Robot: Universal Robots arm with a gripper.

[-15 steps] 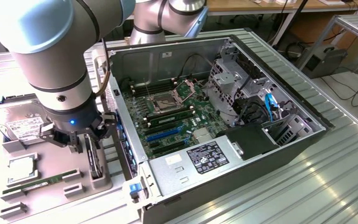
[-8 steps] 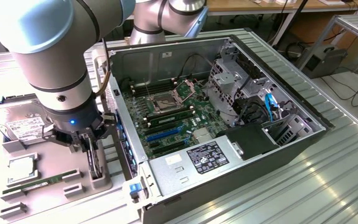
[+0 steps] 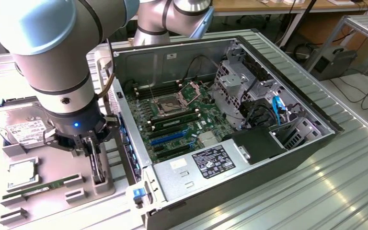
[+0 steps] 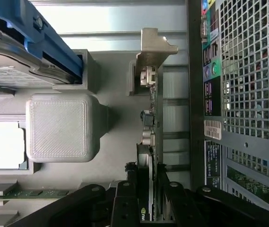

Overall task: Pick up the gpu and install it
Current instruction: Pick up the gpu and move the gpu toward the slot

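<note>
Gripper (image 3: 92, 149) clamped on gpu (image 3: 96, 166), which stands on edge in a tray (image 3: 56, 165) slot right below it. Wrist view: fingers (image 4: 125, 203) on both card faces, PC case (image 4: 252, 71) grille just beside. Ext. view: tray also holds HDD (image 3: 21, 127), CPU (image 3: 23, 171), RAM (image 3: 40, 186).

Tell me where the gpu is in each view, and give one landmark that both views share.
Exterior view: the gpu stands on edge in the grey tray, under the gripper, on the exterior view's left of the case.
Wrist view: the gpu shows edge-on, between the tray and the case's mesh wall.
Shared landmark: the case, right beside the gpu in both.
</note>
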